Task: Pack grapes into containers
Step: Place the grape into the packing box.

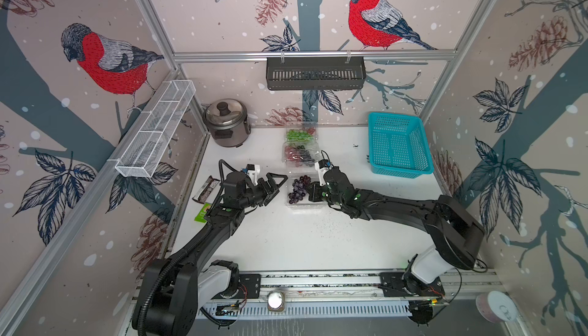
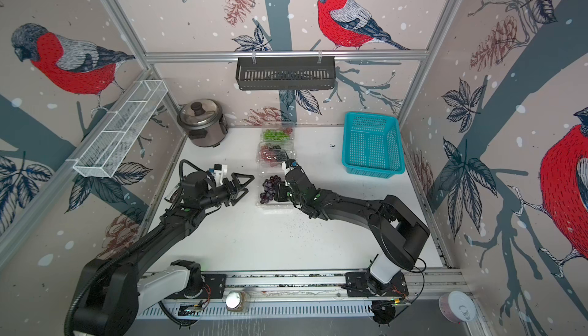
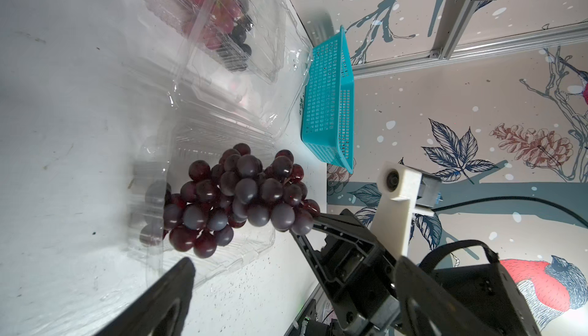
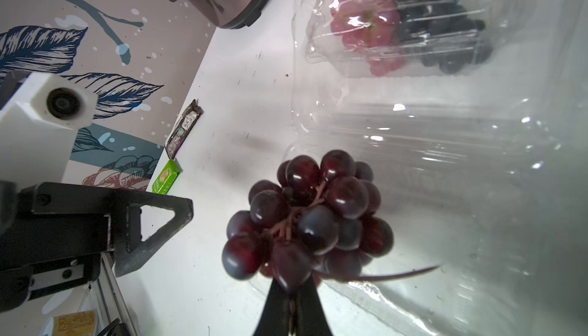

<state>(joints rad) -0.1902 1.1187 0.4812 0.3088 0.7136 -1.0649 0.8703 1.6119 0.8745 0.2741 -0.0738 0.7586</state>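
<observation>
Right gripper (image 4: 291, 305) is pinched fully shut on the dark purple bunch (image 4: 305, 216), grabbing it at one end by the stem. The bunch is over the open near container (image 1: 302, 207), the one closest to the arms. I can't tell if it's resting on the bottom or hanging just above it. Left gripper (image 1: 279, 186) is spread wide with nothing in it, just beside that same container and clear of the grapes. Behind it, the middle container (image 1: 299, 154) has red and dark grapes and the far container (image 1: 300, 134) has mostly green ones.

grapes (image 4: 305, 210) glossy | containers (image 4: 413, 146) clear plastic | basket (image 1: 397, 172) perforated plastic | cooker (image 1: 226, 122) maybe steel
</observation>
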